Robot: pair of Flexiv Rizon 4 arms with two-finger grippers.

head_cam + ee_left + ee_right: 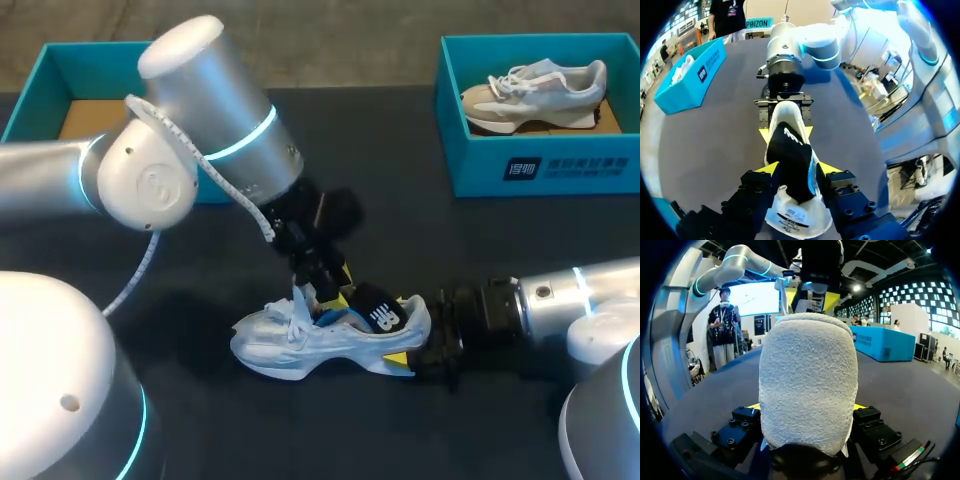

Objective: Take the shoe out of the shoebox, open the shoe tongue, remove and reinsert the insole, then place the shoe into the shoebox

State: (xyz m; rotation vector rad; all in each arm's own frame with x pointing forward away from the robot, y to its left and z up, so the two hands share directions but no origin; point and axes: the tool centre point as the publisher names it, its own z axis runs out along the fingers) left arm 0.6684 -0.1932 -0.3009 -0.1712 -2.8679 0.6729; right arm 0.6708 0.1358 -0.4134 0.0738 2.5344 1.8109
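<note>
My left gripper (pixel 797 170) pinches the black insole (pixel 789 150); my right gripper (pixel 412 352) clamps the shoe (pixel 295 345) by its heel. The left shoebox (pixel 30 100) and the right shoebox (pixel 480 165), which holds another shoe (pixel 535 90), stand far back.

The white cloth shoe (pixel 330 340) looks soft, and its heel (pixel 807 380) is fuzzy and rough. The black insole (pixel 790 160) in it is smooth and dull. The dark table (pixel 420 230) is matt. At 2 o'clock, the blue-green cardboard box (pixel 545 170) is smooth. The silver left arm (pixel 230 110) is shiny metal with glossy white plastic.
</note>
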